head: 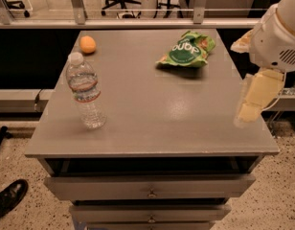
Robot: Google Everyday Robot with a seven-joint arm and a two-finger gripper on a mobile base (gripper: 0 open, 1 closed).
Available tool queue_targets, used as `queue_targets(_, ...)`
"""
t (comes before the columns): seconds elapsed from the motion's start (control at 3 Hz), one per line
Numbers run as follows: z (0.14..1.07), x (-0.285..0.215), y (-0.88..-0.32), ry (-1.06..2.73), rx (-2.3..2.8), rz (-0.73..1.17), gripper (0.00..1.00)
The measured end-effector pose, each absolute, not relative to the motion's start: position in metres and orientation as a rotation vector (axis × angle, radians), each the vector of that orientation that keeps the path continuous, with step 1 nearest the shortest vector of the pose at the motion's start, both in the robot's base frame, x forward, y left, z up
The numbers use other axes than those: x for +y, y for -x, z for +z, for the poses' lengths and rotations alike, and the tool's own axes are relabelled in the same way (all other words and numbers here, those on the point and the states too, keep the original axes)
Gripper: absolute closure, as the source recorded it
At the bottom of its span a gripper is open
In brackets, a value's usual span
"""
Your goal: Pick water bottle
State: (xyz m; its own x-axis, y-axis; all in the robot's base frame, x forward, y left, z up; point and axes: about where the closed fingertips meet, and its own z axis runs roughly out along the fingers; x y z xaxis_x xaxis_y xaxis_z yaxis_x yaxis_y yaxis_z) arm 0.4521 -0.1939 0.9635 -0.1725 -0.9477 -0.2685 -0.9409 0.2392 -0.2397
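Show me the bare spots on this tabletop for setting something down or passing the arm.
Largest bare patch: the table centre and front, between the water bottle near the left edge and the gripper at the right edge. A smaller one lies at the back, between the orange and the green bag. Tightest: the left side, orange just behind bottle.

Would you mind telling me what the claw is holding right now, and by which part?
Nothing: the claw hangs at the table's right edge, far from the water bottle.
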Motion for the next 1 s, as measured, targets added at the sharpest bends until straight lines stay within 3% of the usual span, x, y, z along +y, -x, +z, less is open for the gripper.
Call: queue_targets(1.0, 0.917, -0.054, -0.520, 1.740, 1.784, 0.314, 0.00)
